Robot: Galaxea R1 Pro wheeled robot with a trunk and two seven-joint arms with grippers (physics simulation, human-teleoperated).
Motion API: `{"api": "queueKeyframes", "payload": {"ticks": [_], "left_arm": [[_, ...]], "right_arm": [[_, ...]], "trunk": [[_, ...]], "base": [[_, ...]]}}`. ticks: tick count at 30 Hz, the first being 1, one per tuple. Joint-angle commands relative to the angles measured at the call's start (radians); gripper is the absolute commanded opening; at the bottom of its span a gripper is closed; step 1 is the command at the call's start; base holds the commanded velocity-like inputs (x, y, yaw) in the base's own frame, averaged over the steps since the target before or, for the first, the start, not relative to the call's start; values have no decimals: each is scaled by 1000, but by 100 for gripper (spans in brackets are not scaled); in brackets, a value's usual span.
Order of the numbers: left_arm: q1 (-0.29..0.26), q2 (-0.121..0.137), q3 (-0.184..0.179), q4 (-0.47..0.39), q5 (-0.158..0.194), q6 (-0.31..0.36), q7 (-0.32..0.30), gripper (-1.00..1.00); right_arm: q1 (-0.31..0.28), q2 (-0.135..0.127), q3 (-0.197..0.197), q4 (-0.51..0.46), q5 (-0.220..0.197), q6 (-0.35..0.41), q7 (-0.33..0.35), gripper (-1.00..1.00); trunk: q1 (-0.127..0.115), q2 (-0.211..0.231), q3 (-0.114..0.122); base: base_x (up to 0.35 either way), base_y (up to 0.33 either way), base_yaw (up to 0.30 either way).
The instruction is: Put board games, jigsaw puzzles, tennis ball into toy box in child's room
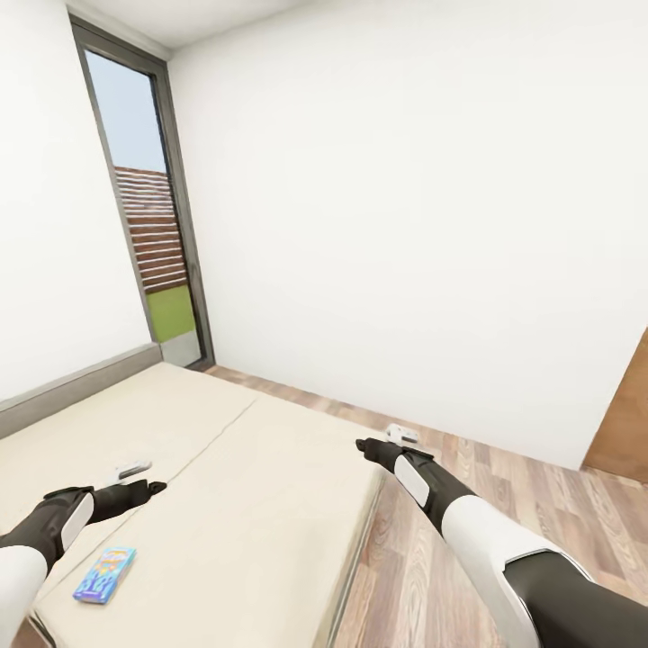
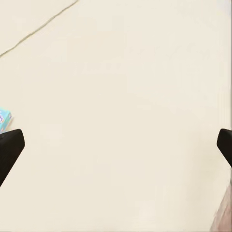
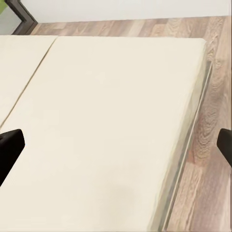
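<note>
White walls and wood-plank floor surround the bed (image 1: 225, 477), whose cream mattress carries one light blue board game (image 1: 104, 574) near its near-left corner. The left gripper (image 1: 135, 477) hovers above the mattress just beyond the box, fingers (image 2: 10, 147) spread wide and empty. The right gripper (image 1: 378, 444) hangs over the bed's floor-side edge, fingers (image 3: 9, 147) likewise spread. Draw the left arm back and down over the box, align across its short side, and close gently; its thinness probably demands an edge grip.

The light blue board game (image 1: 105, 575) on the bed (image 1: 270, 504) carries print too small to read
</note>
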Motion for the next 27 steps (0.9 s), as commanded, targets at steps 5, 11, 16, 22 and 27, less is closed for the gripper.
{"api": "queueKeyframes", "payload": {"ticks": [5,11,16,22,27], "left_arm": [[0,-1,5,-1,7,9,-2,100],[0,-1,5,-1,7,9,-2,100],[0,-1,5,-1,7,9,-2,100],[0,-1,5,-1,7,9,-2,100],[0,-1,6,-1,7,9,-2,100]], "right_arm": [[0,-1,5,-1,-5,3,-2,100],[0,-1,5,-1,-5,3,-2,100],[0,-1,5,-1,-5,3,-2,100],[-1,-2,4,-1,-5,3,-2,100],[0,-2,4,-1,-5,3,-2,100]], "trunk": [[0,-1,0],[0,-1,1],[0,-1,1],[0,-1,1],[0,-1,1]], "base": [[-87,39,-111],[-97,53,-24],[-34,12,-5],[-106,29,-1],[-39,11,0]]}}
